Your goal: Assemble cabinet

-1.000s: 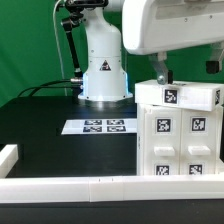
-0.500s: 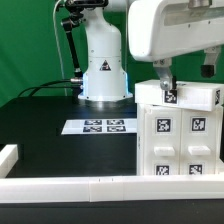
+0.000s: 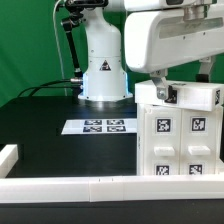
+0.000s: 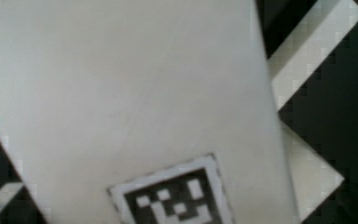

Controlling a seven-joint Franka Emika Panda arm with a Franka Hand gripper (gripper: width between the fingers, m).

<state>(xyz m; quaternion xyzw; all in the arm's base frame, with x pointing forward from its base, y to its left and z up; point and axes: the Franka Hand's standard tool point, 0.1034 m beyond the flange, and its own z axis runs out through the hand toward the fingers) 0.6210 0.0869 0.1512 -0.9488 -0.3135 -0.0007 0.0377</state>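
The cabinet is a white boxy shell with black-and-white tags. It stands on the black table at the exterior view's right, with small tagged drawer blocks in its front. My gripper hangs from the large white hand astride the cabinet's top panel, near its middle, fingertips at or touching it. The jaws stand wide open. In the wrist view the white top panel with one tag fills the picture very close, and no fingers show.
The marker board lies flat on the table in front of the robot's white base. A long low white rail edges the table's front, with a short upright end at the exterior view's left.
The hand has come down toward the cabinet's top and a little toward the exterior view's left. The cabinet has not moved.
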